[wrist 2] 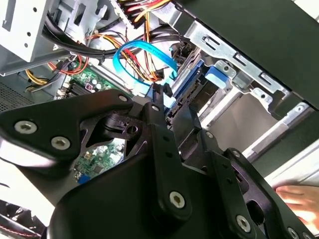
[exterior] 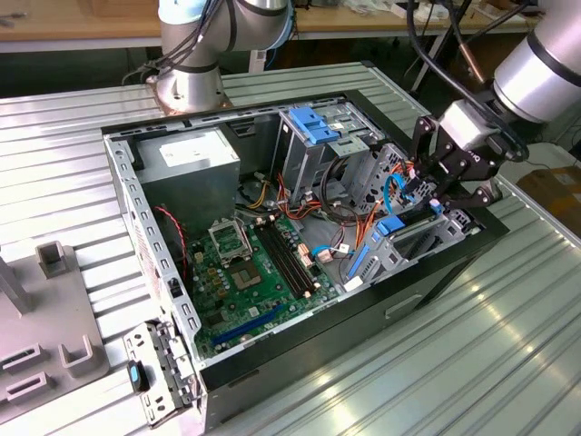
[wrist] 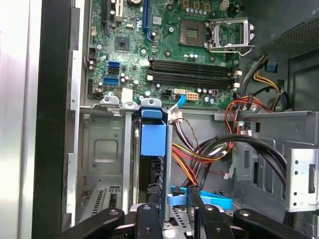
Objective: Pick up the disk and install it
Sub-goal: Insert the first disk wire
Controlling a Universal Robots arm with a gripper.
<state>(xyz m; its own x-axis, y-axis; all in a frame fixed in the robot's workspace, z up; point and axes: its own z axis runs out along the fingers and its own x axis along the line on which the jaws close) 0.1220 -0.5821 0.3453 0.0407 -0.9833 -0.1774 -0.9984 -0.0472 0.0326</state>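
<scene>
Disk [wrist: 152, 139] looks rigid, weighty and fragile, best held by its blue-framed edges; the end effector [wrist: 173, 191] is partly closed.

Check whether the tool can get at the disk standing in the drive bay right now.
Probably yes. The tool hangs close over the disk, which stands on edge in the bay with its blue end exposed. A flat blue cable crosses near the tool and might snag.

In the first wrist view the gripper [wrist: 172, 193] hides the near end of the disk [wrist: 152, 140] — in the second wrist view the picture's edge cuts off a blurred hand [wrist 2: 299, 200].
</scene>
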